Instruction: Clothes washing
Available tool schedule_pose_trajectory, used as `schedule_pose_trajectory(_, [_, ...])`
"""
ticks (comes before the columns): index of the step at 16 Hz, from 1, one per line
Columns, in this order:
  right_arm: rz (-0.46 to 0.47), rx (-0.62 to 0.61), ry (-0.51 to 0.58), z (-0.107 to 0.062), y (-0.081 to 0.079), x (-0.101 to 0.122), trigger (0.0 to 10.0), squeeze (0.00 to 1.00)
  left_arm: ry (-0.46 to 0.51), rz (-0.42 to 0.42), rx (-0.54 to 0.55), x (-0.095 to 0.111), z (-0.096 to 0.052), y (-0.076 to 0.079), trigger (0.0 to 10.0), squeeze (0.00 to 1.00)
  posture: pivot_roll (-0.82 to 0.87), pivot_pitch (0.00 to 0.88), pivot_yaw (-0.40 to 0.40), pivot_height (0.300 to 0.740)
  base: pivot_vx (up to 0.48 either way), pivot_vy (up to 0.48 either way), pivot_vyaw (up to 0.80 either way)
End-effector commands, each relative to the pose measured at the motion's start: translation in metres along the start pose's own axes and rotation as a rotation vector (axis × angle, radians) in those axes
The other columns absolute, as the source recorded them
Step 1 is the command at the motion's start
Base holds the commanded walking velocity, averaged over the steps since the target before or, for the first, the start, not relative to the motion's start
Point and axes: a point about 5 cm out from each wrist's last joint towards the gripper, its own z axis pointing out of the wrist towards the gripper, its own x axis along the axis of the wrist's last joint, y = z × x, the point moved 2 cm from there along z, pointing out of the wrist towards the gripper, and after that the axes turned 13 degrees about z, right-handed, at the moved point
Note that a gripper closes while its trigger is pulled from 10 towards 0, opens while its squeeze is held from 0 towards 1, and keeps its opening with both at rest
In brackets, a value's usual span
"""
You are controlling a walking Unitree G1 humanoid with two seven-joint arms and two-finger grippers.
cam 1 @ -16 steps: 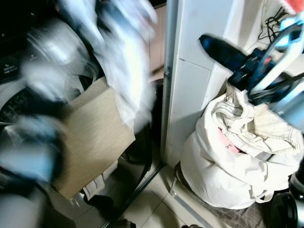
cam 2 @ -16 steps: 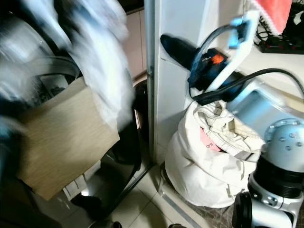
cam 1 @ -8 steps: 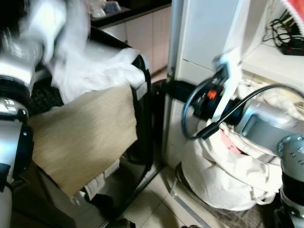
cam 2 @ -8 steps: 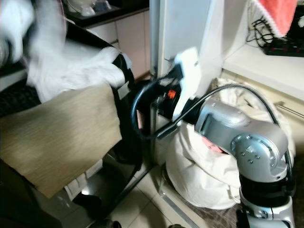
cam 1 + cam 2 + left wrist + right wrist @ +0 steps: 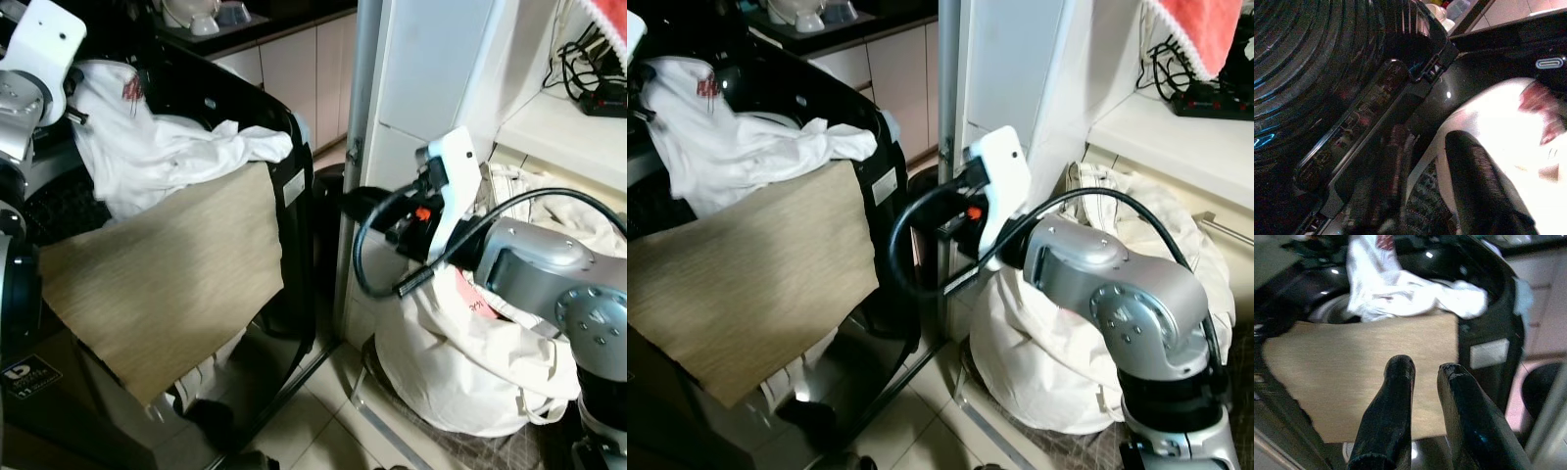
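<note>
Laundry is only partly loaded, as we judge it. We see a white garment (image 5: 167, 152) draped over the rim of the black washing machine (image 5: 294, 255), above a beige cloth (image 5: 167, 274) hanging down its front. Our left gripper (image 5: 1420, 196) is at the machine's top with white fabric against one finger, but we cannot tell whether it grips. Our right gripper (image 5: 1422, 377) hovers empty, fingers a little apart, facing the machine. The white laundry bag (image 5: 470, 362) beside the wall looks well filled, so much remains.
</note>
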Motion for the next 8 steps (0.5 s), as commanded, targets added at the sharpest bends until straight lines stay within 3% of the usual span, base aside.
schedule_pose_trajectory(1, [-0.004, -0.046, 0.005, 0.001, 0.006, 0.004, 10.0, 0.00, 0.006, -0.027, 0.003, 0.003, -0.002, -0.007, 10.0, 1.00, -0.07, 0.000, 0.068, 0.740, 0.000, 0.000, 0.00])
schedule_pose_trajectory(5, [0.060, -0.255, 0.036, 0.000, 0.039, 0.004, 10.0, 0.00, -0.001, -0.007, -0.054, -0.002, -0.001, 0.001, 10.0, 1.00, -0.07, 0.000, 0.066, 0.740, 0.000, 0.000, 0.00])
schedule_pose_trajectory(6, [0.042, -0.355, 0.047, -0.001, 0.055, 0.002, 10.0, 0.00, 0.057, -0.080, -0.131, 0.007, 0.001, 0.012, 10.0, 0.00, -0.07, 0.000, 0.066, 0.740, 0.000, 0.000, 0.00])
schedule_pose_trajectory(7, [0.032, -0.423, 0.055, -0.003, 0.066, 0.001, 10.0, 0.00, 0.127, -0.128, -0.192, 0.018, 0.001, 0.021, 10.0, 0.00, -0.07, 0.000, 0.069, 0.740, 0.000, 0.000, 0.00])
schedule_pose_trajectory(8, [0.012, -0.553, 0.087, -0.006, 0.089, -0.002, 10.0, 0.00, 0.246, -0.217, -0.293, 0.037, 0.001, 0.038, 10.0, 0.00, -0.06, 0.000, 0.071, 0.740, 0.000, 0.000, 0.00])
